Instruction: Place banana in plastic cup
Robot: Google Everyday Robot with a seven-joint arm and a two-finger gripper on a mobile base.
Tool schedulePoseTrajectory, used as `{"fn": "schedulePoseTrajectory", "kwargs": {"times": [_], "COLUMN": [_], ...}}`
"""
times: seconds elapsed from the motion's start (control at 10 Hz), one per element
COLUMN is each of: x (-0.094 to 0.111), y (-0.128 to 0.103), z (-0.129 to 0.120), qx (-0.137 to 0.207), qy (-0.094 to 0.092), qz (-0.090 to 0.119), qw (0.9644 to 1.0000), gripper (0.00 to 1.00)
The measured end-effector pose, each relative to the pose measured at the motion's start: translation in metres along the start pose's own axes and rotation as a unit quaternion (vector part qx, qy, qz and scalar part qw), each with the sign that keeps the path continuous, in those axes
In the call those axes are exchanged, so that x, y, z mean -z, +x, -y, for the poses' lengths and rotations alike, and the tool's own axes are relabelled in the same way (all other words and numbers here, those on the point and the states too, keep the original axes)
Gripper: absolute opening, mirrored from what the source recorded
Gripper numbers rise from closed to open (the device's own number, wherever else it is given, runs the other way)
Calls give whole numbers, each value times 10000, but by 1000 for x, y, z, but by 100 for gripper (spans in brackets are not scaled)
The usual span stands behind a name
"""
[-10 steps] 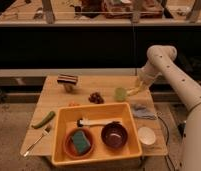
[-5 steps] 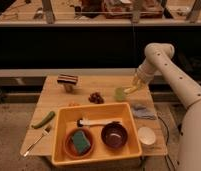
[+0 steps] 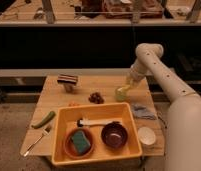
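With the gripper [image 3: 128, 84] closed just above the plastic cup [image 3: 121, 93] behind the yellow tub, presumably holding the banana, centre it before releasing.

desk [image 3: 56, 95]: wooden, pale | yellow tub [image 3: 96, 150]: front centre | green vegetable [image 3: 43, 119], fork [image 3: 36, 140]: left of tub | white cup [image 3: 146, 135], grey cloth [image 3: 141, 111]: right of tub | plastic cup [image 3: 121, 93], dark grapes [image 3: 96, 97], striped block [image 3: 67, 81]: behind tub | gripper [image 3: 130, 84]: above plastic cup, fingers closed
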Motion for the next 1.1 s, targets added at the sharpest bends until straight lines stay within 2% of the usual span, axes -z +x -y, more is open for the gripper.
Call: {"fn": "schedulePoseTrajectory", "kwargs": {"times": [0.1, 0.2, 0.5, 0.7, 0.8, 1.0, 1.1], "x": [-12, -15, -16, -17, -19, -18, -19], "y": [1, 1, 0, -3, -7, -12, -13], "z": [9, 11, 12, 14, 15, 16, 15], "qx": [-17, -33, -74, -55, -23, 38, 29], "qy": [18, 50, 150, 172, 160, 151, 145], "qz": [0, -5, 55, 112, 150, 141, 123], "qw": [10000, 10000, 9998, 9998, 9998, 9998, 9998], "gripper": [2, 2, 2, 9, 22, 40, 52]}}
